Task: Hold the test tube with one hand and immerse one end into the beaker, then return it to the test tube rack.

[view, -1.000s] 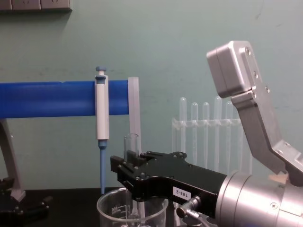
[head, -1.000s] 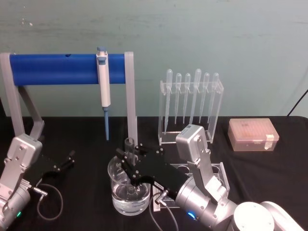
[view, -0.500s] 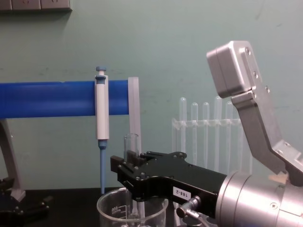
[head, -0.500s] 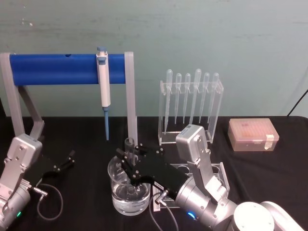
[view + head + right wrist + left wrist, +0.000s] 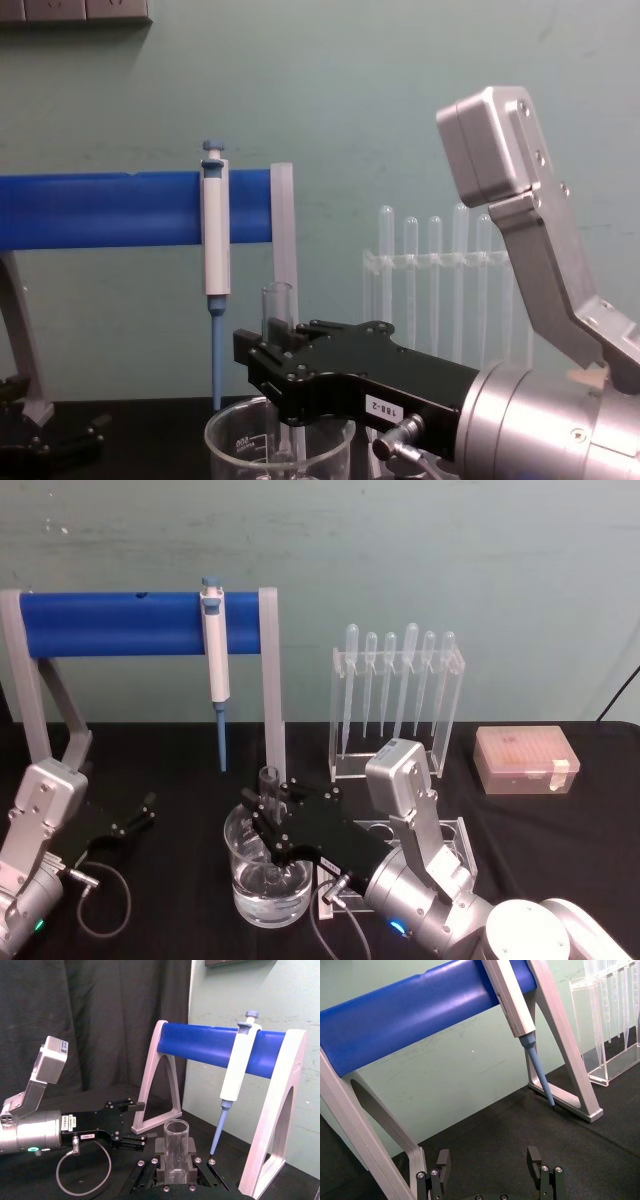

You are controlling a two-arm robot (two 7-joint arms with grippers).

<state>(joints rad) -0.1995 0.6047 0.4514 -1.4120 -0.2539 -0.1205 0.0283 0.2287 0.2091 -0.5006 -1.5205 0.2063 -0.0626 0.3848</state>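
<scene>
fingers (image 5: 159,1146) of right gripper (image 5: 270,802): clamped on test tube (image 5: 277,312); long axis upright, lower end inside beaker (image 5: 243,895). test tube rack (image 5: 456,832): right of beaker. left gripper (image 5: 135,815): left of beaker, fingers apart, idle.

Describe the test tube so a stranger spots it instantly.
Before the blue bar stand sits a wide glass beaker. Upright in it, in the black right gripper's jaws, is the clear glass test tube. Unlike the thin plastic pipettes behind, it is thick and open-topped.
</scene>
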